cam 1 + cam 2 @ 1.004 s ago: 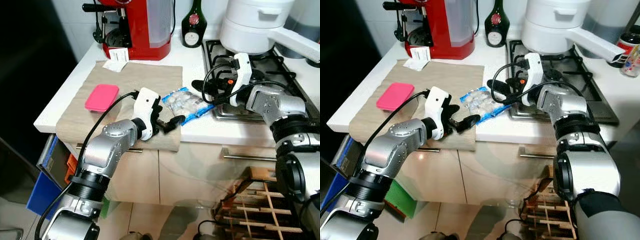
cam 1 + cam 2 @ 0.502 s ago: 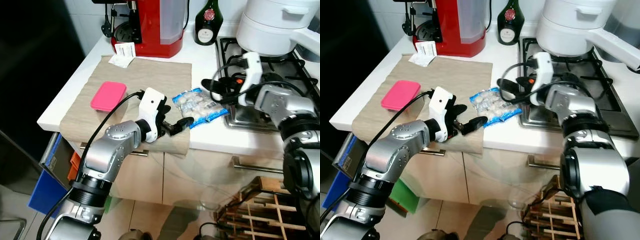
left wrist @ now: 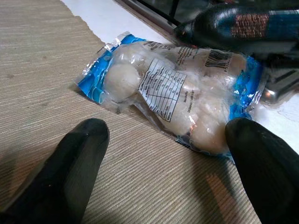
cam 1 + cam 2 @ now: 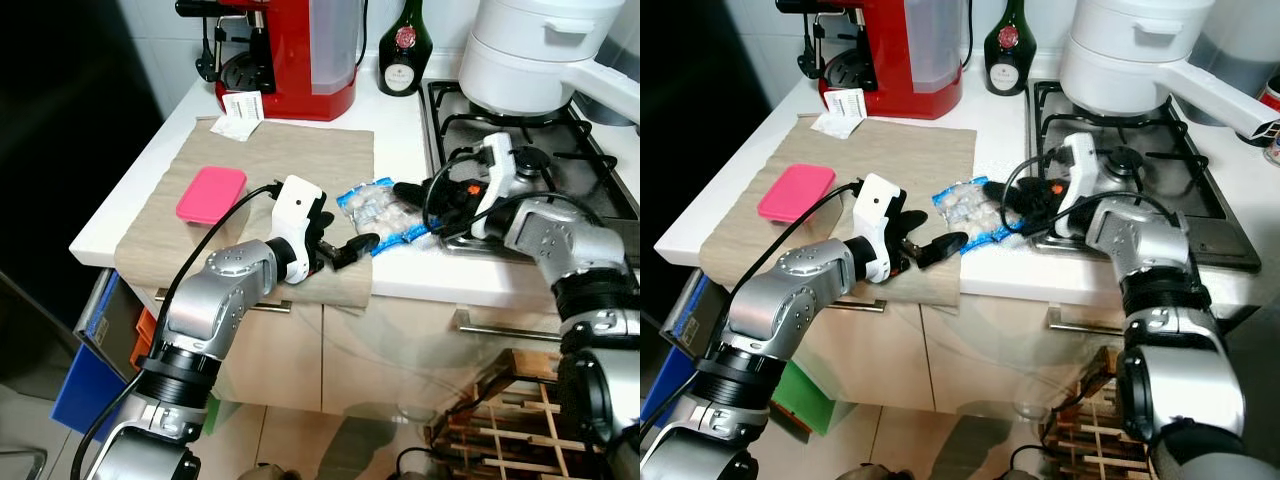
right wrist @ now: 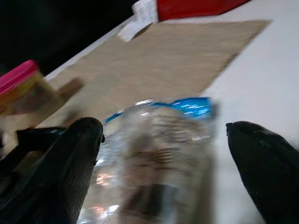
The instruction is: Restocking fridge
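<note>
A clear and blue packet of white balls (image 4: 383, 212) lies on the white counter, partly on the edge of the beige mat (image 4: 260, 165). My left gripper (image 4: 345, 240) is open, low over the mat just in front of the packet (image 3: 173, 98), its fingers (image 3: 81, 140) spread less wide than the packet. My right gripper (image 4: 420, 210) reaches in from the hob side and is open. In the right wrist view the packet (image 5: 159, 154) sits blurred and close between its two fingers (image 5: 86, 135).
A pink-lidded container (image 4: 211, 193) rests on the mat's left part. A red coffee machine (image 4: 300, 50) and a dark bottle (image 4: 400, 45) stand at the back. A white pot (image 4: 540, 50) sits on the gas hob (image 4: 560, 140). A wooden rack (image 4: 510, 410) stands on the floor below.
The camera has shifted. My right gripper has moved towards the front, to the packet, which now lies between its fingers. The left gripper stays in front of the packet.
</note>
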